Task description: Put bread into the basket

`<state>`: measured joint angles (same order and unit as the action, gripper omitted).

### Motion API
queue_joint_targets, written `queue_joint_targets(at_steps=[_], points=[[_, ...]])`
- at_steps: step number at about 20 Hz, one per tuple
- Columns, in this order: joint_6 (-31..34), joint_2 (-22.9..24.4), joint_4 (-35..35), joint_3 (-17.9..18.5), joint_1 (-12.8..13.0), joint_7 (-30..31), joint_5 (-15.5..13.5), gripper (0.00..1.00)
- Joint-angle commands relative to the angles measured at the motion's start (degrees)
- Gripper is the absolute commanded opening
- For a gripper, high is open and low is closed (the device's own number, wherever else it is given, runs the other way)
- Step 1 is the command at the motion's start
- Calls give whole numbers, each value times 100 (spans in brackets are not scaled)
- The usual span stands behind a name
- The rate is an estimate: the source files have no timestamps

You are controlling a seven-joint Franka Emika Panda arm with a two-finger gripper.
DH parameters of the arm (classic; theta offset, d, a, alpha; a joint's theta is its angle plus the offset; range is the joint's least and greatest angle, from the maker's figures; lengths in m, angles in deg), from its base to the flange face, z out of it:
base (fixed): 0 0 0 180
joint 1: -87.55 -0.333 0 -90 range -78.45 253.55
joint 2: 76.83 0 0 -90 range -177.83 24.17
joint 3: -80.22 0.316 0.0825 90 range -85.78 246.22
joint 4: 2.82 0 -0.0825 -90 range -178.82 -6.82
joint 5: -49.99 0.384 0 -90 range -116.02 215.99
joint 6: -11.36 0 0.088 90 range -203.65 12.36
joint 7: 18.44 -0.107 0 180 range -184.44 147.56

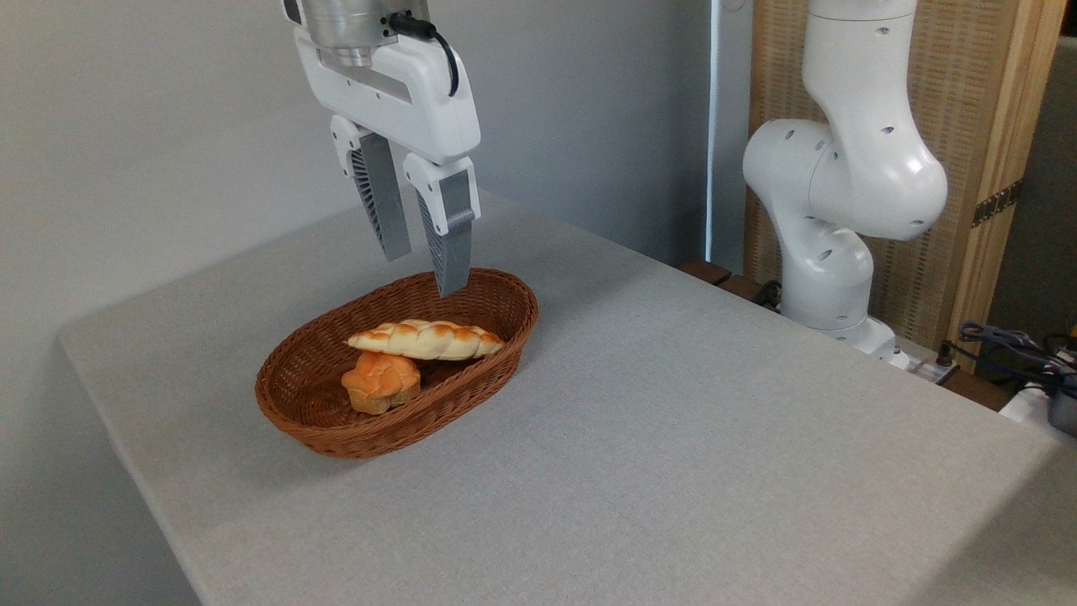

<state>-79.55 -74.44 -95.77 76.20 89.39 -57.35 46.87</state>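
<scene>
The braided golden-brown bread [426,339] lies inside the oval brown wicker basket [496,353], resting partly on top of a small round orange bun [381,380]. My gripper [423,271] hangs above the far end of the basket, a short way over the bread. Its two grey fingers [448,227] stand apart with nothing between them. It touches neither the bread nor the basket.
The basket sits on a grey cloth-covered table [673,438] toward its left side. The arm's white base [829,210] stands behind the table's right far edge, with cables [1010,345] beside it. A grey wall runs along the back.
</scene>
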Motion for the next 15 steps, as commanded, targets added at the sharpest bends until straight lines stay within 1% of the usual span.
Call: queue_joint_targets(at_steps=[1, 3, 6, 10, 15], points=[[196, -54, 154, 207, 140, 59, 91, 100], [204, -54, 154, 383, 167, 50, 83, 100], [196, -54, 154, 621, 378, 50, 83, 100], [108, -151, 154, 621, 378, 59, -5, 100], [3, -177, 145, 577, 378, 50, 4, 100]])
